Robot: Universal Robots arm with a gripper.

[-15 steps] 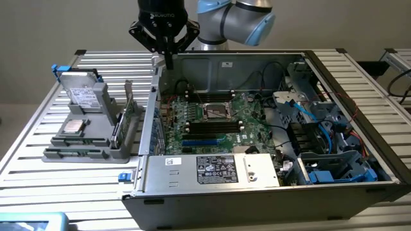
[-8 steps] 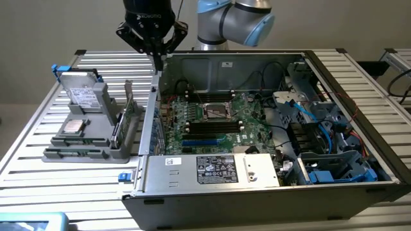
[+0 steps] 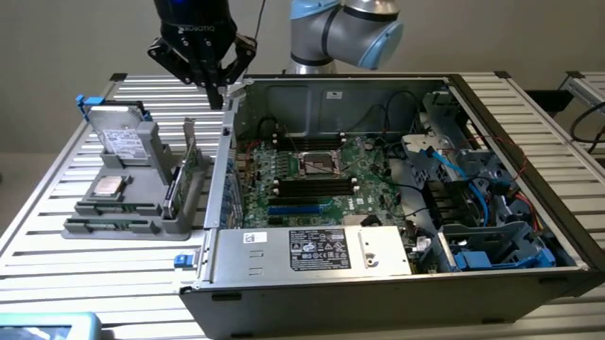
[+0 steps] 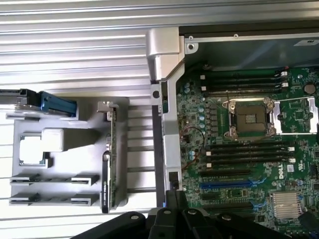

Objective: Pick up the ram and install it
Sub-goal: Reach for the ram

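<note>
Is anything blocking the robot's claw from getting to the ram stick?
Nothing visible lies over the long thin green ram stick standing in the grey plastic holder. The shut black gripper hangs in open air higher up. Only the taller green card with a metal bracket stands close beside it, toward the computer case.

The ram (image 3: 173,193) was set upright on its long edge in the grey holder (image 3: 123,228), just beside the taller green card (image 3: 195,170). Edge-on, it was seen as a thin dark strip.

Silver arm (image 3: 331,32) with pale-blue joint caps (image 3: 381,41), carrying a black tool (image 3: 217,99) with white lettering
</note>
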